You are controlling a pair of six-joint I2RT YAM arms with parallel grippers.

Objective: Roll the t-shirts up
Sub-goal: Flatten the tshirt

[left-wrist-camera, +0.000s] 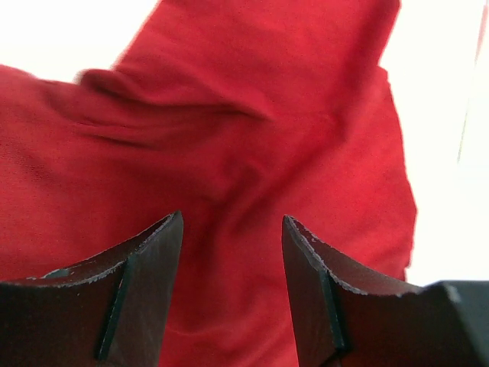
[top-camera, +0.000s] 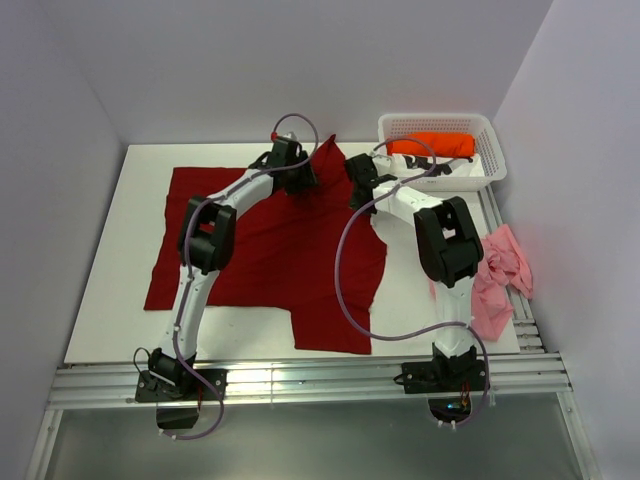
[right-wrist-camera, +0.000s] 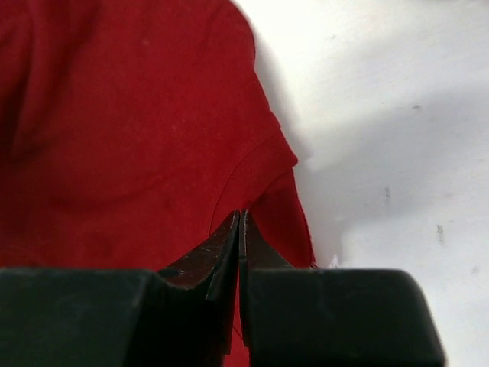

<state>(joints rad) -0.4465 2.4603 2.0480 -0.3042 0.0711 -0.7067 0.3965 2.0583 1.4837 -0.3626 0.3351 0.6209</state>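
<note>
A dark red t-shirt (top-camera: 270, 250) lies spread over the white table. My left gripper (top-camera: 303, 178) hovers at the shirt's far edge, where a fold of cloth peaks up. In the left wrist view that gripper (left-wrist-camera: 233, 218) stands open, with wrinkled dark red t-shirt (left-wrist-camera: 229, 115) behind the gap and nothing between the fingers. My right gripper (top-camera: 357, 190) sits at the shirt's far right edge. Seen from the right wrist, this gripper (right-wrist-camera: 241, 212) is shut on a seamed edge of the dark red t-shirt (right-wrist-camera: 122, 138). A pale pink t-shirt (top-camera: 497, 275) lies crumpled at the table's right side.
A white lattice basket (top-camera: 495, 165) stands at the far right corner with a bright orange t-shirt (top-camera: 432, 146) rolled inside. Metal rails (top-camera: 300, 385) run along the near edge by the arm bases. Walls close in on the left, back and right.
</note>
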